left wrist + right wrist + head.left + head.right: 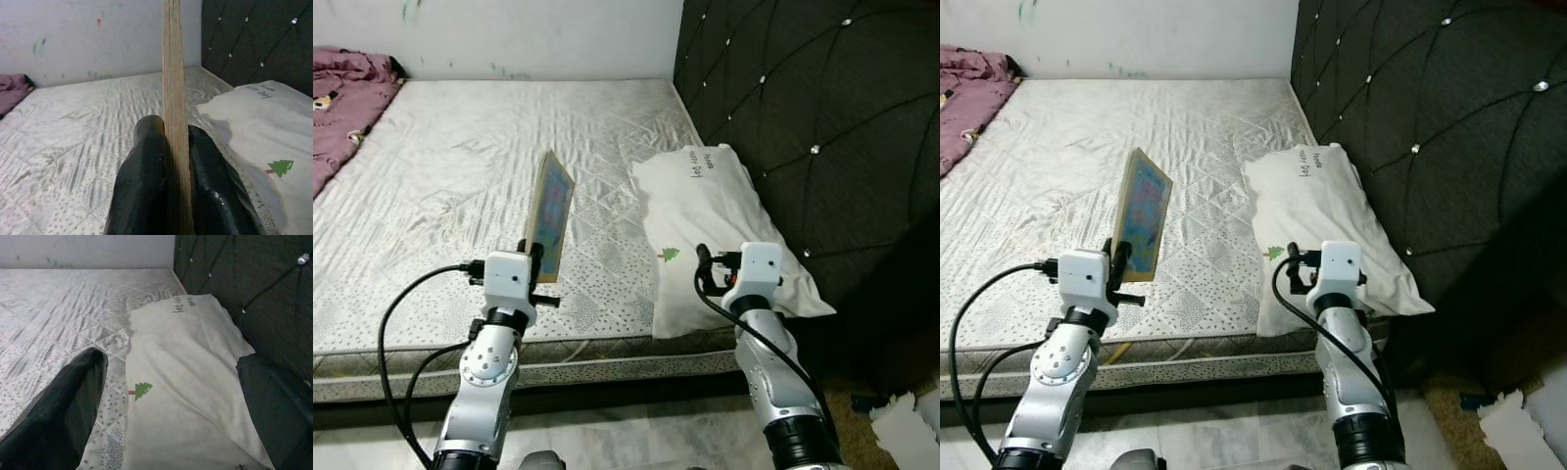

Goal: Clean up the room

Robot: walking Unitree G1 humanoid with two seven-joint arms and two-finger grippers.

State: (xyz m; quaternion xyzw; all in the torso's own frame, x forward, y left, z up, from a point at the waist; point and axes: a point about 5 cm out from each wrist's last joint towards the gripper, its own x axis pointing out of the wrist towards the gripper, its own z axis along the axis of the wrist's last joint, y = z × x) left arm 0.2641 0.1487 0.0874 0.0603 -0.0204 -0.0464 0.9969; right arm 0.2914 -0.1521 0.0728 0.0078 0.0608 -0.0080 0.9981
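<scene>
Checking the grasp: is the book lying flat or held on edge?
On edge. The left pincer clamps the book upright above the mattress, its thin edge facing the wrist camera.

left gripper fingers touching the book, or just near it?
Touching. The left wrist view shows both fingers pressed flat against the book, one on each side, with no gap. The left eye view shows the left gripper holding it upright over the mattress.

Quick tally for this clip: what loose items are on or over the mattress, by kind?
Flat board/book held upright in the left hand: 1
White pillow: 1
Purple blanket: 1
Total: 3
</scene>
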